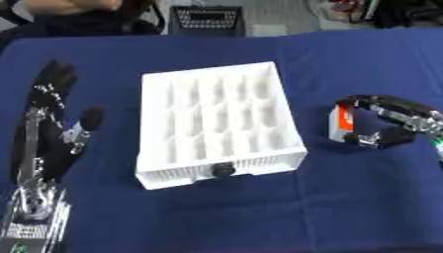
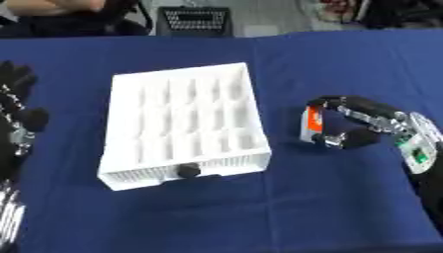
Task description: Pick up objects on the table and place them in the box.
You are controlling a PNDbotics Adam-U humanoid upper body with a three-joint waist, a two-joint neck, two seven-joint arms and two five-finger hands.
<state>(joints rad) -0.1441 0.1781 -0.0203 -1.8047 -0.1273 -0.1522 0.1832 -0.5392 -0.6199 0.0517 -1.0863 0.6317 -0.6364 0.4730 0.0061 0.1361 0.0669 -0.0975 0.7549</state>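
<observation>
Right of centre on the bench (image 1: 372, 207), a small block (image 2: 311, 124) with white and orange faces stands between the curled fingers (image 2: 346, 105) and thumb of the right hand (image 2: 368, 122). Its long axis runs roughly upright, white face toward the box; whether its lower end touches the cloth cannot be told. A strip of bare blue cloth separates the block from the near right corner of the box (image 1: 216, 123). This box is white, rectangular and hard-looking, divided by thin walls into a grid of shallow compartments. Its long axis runs from left to right, slightly askew. A ribbed front wall faces the robot and carries a small round black knob (image 1: 223, 170) at its middle. The compartments show only white. Open cloth lies on all four sides of the box, widest along the near edge and to the right. The left hand (image 1: 52, 123) rests well left of the box, black fingers (image 1: 55, 74) extended toward the far edge and holding nothing. The cloth is smooth, with faint creases.
</observation>
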